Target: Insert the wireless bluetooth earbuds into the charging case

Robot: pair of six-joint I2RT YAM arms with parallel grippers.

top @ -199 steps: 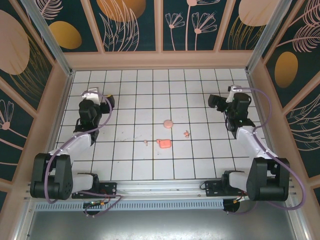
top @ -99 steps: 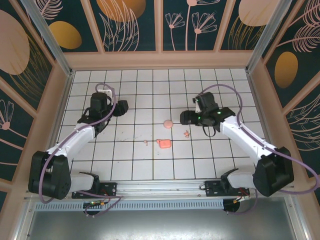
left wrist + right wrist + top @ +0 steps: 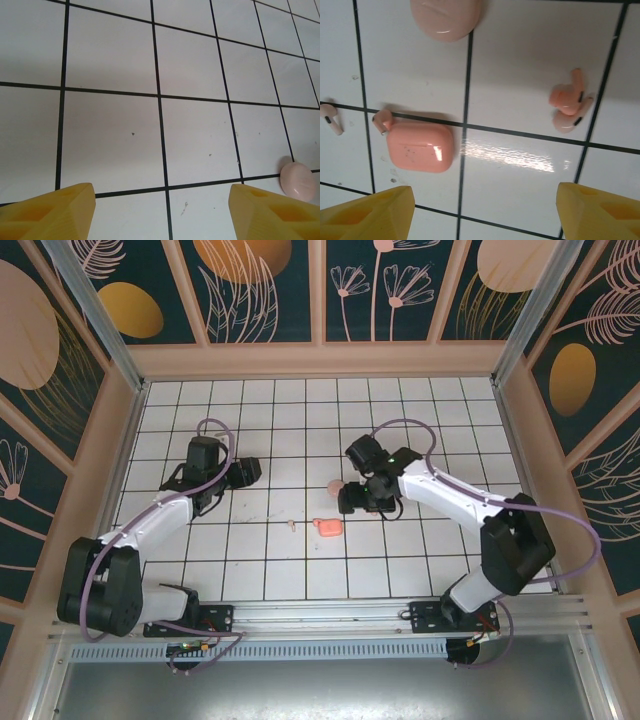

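The salmon charging case lies shut on the tiled floor, also seen from above. Two pale pink earbuds lie touching each other to its right. Another earbud rests at the case's top left corner, and one more lies further left. My right gripper hovers open over the floor between the case and the earbud pair, holding nothing. My left gripper is open over bare tiles, well left of the case.
A paler pink round disc lies just beyond the case, partly covered by the right arm from above. Wooden walls ring the tiled floor.
Both arms have swung in from the sides toward the middle. The right gripper now hangs over the case and earbuds. Both pairs of jaws have narrowed somewhat.
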